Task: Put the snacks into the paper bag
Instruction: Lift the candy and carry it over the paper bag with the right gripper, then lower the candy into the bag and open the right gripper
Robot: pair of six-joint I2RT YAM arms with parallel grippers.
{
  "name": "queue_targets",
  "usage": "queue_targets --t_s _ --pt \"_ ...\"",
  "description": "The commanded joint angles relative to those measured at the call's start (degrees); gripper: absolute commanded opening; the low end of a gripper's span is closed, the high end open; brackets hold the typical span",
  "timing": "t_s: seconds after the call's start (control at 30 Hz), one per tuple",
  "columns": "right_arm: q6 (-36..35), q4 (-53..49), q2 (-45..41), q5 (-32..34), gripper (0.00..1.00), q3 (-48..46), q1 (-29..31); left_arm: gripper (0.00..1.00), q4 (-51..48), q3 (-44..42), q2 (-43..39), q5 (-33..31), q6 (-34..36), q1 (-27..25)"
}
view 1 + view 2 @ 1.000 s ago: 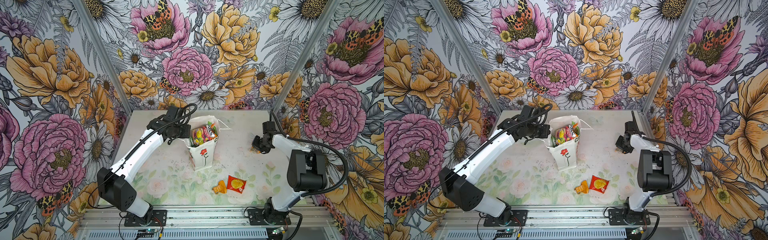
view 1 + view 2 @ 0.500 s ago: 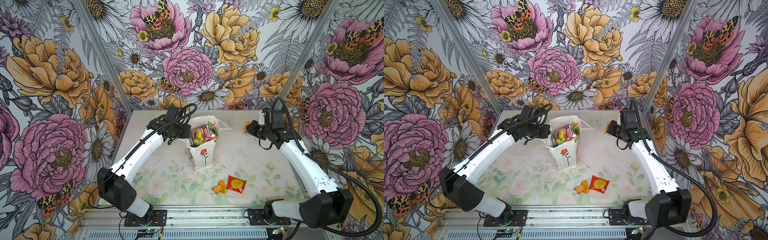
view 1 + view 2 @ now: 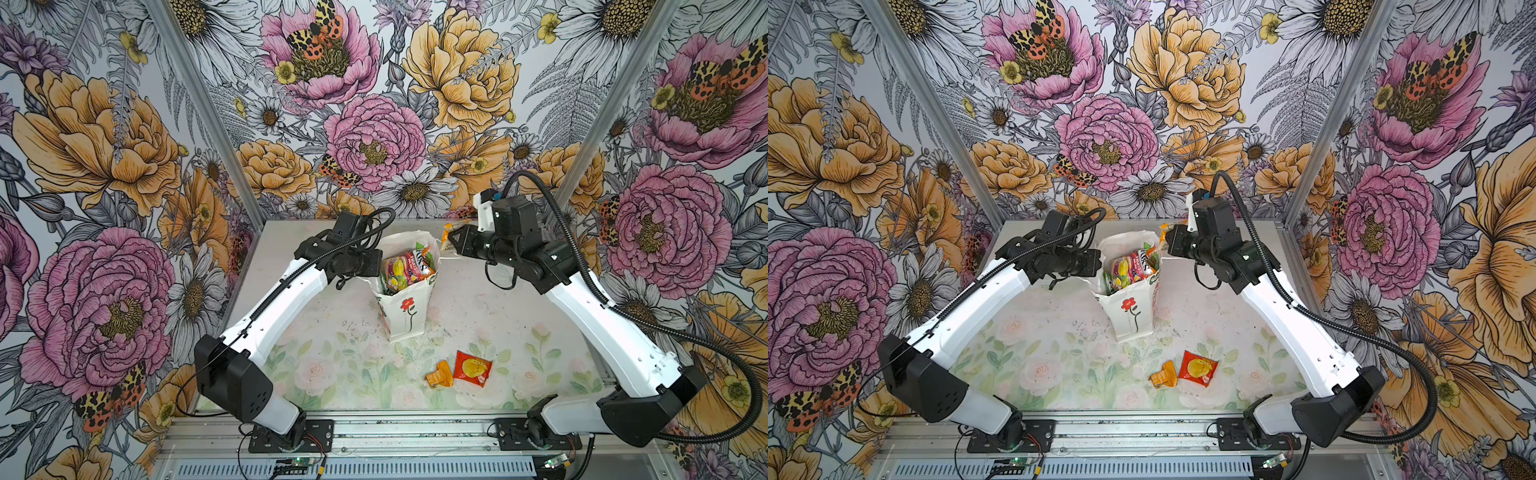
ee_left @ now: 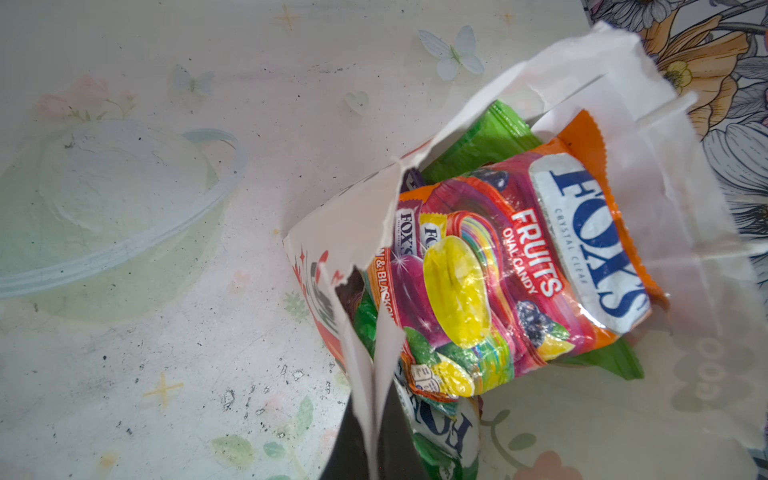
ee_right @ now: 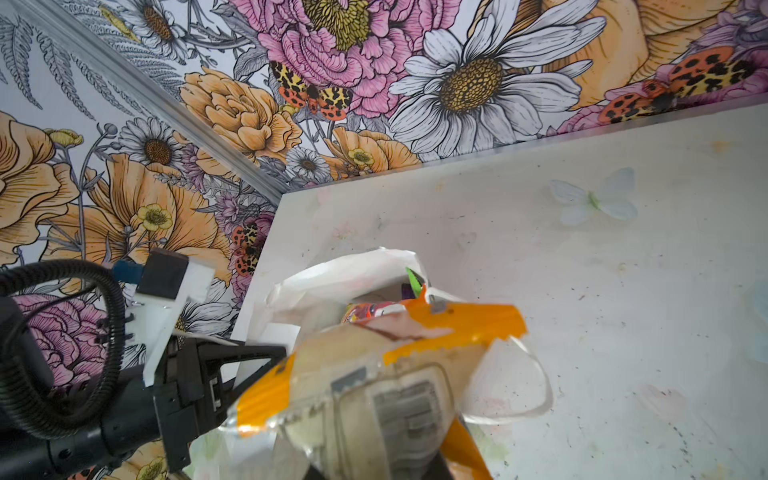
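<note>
— Left wrist view: what crowded the paper bag [image 4: 685,232]?
— A FOX'S packet [image 4: 519,270] lay on top inside, over a green packet [image 4: 478,145], and together they filled the mouth. The left end effector [image 3: 379,268] was pressed together on the bag's torn rim.
— And the other side?
— The right end effector [image 3: 457,243] pinched a clear packet [image 5: 395,374] with orange bands. It was held above the bench [image 3: 332,316], just beside the bag's rim on the right. In the right wrist view it hid most of the mouth.
— Anything loose?
— A red packet [image 3: 472,368] and an orange packet [image 3: 438,374] lay side by side near the front, well apart from the bag.
— What had changed?
— A second before, the right arm was folded back by the right wall; it had since swung across to the bag. The bag, the left arm and both loose packets had not moved.
</note>
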Motion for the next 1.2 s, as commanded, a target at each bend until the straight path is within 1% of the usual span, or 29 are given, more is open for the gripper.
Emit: queue_targets --t_s 0.0,0.17,0.33,1.0,1.03,1.13,1.17 --pt "0.07 0.48 4.76 2.30 0.21 5.07 4.66 0.00 2.90 0.06 -2.84 -1.03 0.39 -0.60" --pt "0.12 0.52 9.60 1.84 0.20 8.03 8.65 0.00 2.96 0.00 -3.05 -1.21 0.46 -0.67" --pt "0.14 0.52 12.70 1.53 0.20 9.54 10.74 0.00 2.92 0.06 -3.13 -1.30 0.57 -0.78" --pt "1.16 0.61 19.87 0.96 0.21 9.91 11.47 0.00 2.95 0.00 -3.13 -1.57 0.53 -0.69" --pt "1.25 0.61 20.20 0.95 0.22 9.97 11.47 0.00 2.97 0.05 -3.13 -1.60 0.57 -0.73" --pt "1.34 0.61 20.47 0.98 0.40 10.02 11.47 0.00 2.97 0.05 -3.13 -1.57 0.51 -0.70" --pt "1.34 0.61 20.34 1.11 0.44 10.09 11.42 0.00 2.95 0.05 -3.13 -1.63 0.56 -0.72"
